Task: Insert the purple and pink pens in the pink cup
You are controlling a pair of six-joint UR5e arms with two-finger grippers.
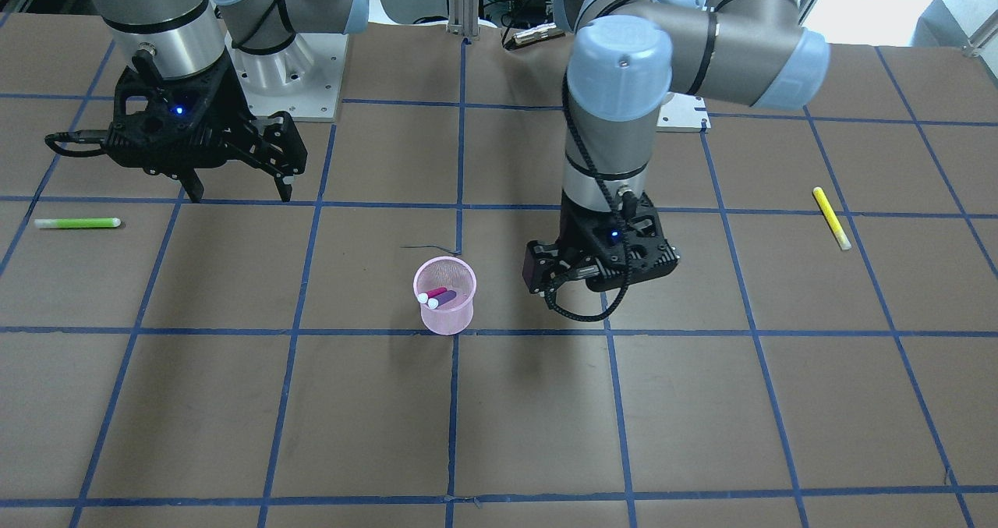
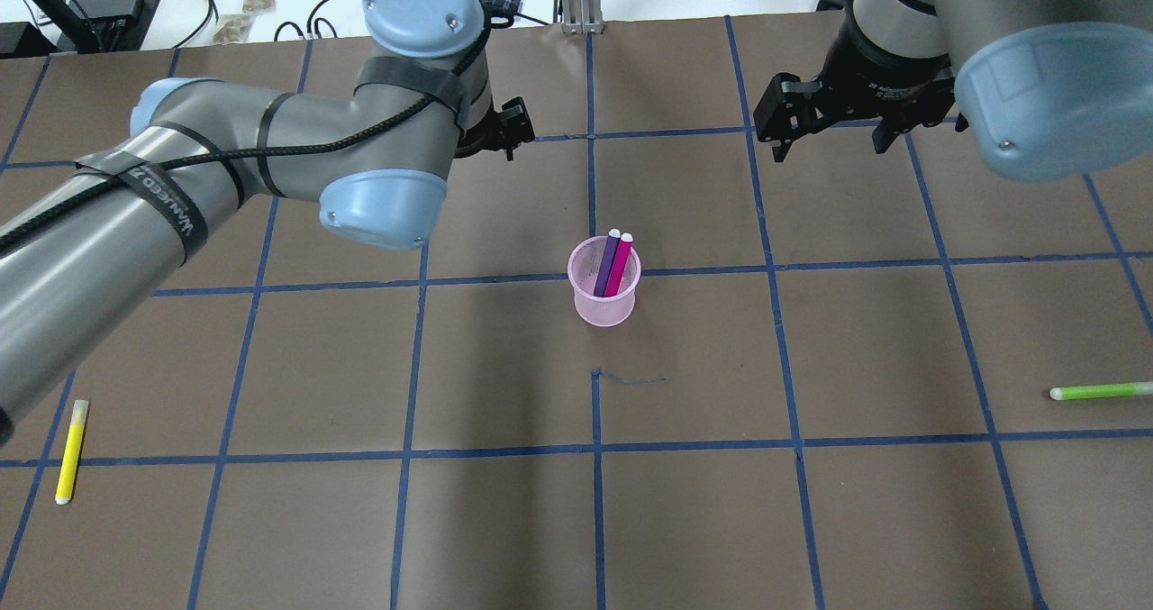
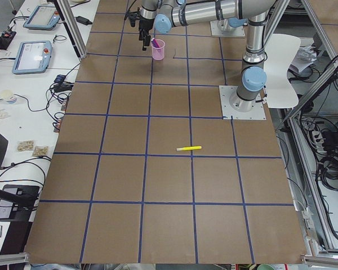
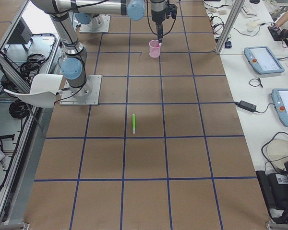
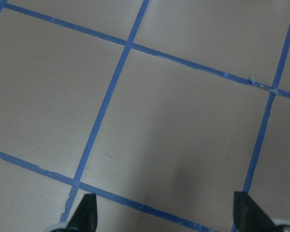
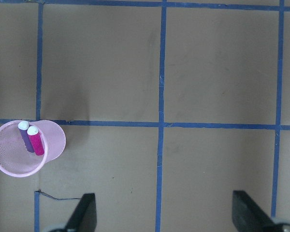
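Observation:
The pink mesh cup (image 1: 444,310) stands upright near the table's middle. It also shows in the overhead view (image 2: 604,304) and in the right wrist view (image 6: 9,159). A purple pen (image 2: 606,263) and a pink pen (image 2: 620,268) stand in it side by side, white caps up and leaning on the rim. My left gripper (image 5: 166,215) is open and empty, hovering over bare table a short way beside the cup. My right gripper (image 1: 238,194) is open and empty, raised well away from the cup near its own base.
A yellow highlighter (image 1: 831,217) lies on my left side of the table. A green highlighter (image 1: 76,222) lies on my right side. A thin dark thread (image 2: 630,377) lies on the brown paper close to the cup. Blue tape lines grid the table.

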